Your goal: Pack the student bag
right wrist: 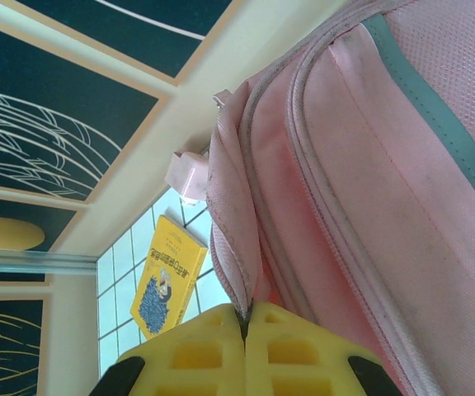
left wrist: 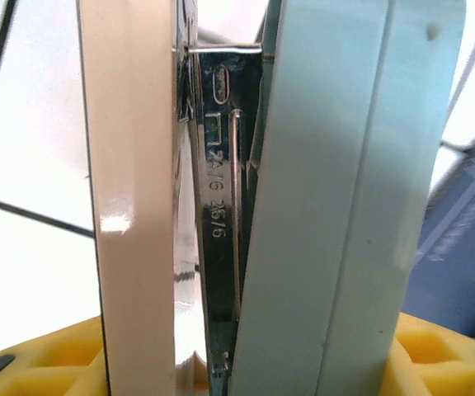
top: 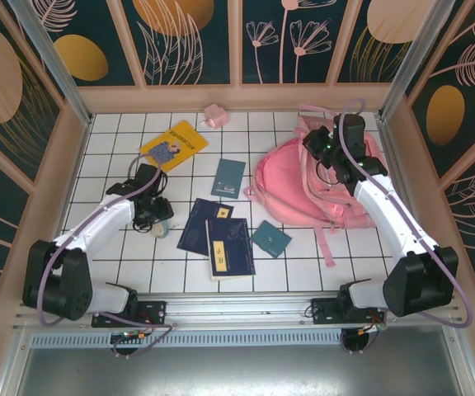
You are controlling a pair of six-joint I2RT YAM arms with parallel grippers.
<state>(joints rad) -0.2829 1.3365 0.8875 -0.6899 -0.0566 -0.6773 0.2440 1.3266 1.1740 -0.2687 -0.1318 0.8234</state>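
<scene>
Right pincer [right wrist: 244, 320]: jaws together, nipping a thin fabric lip of the student bag [right wrist: 369, 165]. The edge beside the zip runs straight into the seam between the yellow pads [right wrist: 196, 355]. Judged purpose: pinching the lip keeps the bag's mouth under control so it can be lifted open for loading. From above, the right pincer [top: 324, 153] sits on the far top of the student bag [top: 295, 194], which lies slumped on the white tiled surface [top: 122, 272] at the right. Whether the opening is unzipped cannot be told. Left pincer [left wrist: 237, 355]: clamped on a stapler [left wrist: 328, 206], with yellow pads against both flanks, a pale blue-green body on one side, a cream piece on the other and the metal staple channel between. The grip across the width looks secure for a carry. From above, the left pincer [top: 157, 216] is low at the left of the surface with the stapler [top: 162, 229] under it, well apart from the bag. Between the two arms lie two overlapping navy books [top: 204, 224], a teal notebook [top: 228, 177] and a smaller teal booklet [top: 270, 239]. A yellow book [top: 173, 145] lies farther back. Judgement: packing is at an early stage, since these items lie outside the bag.
</scene>
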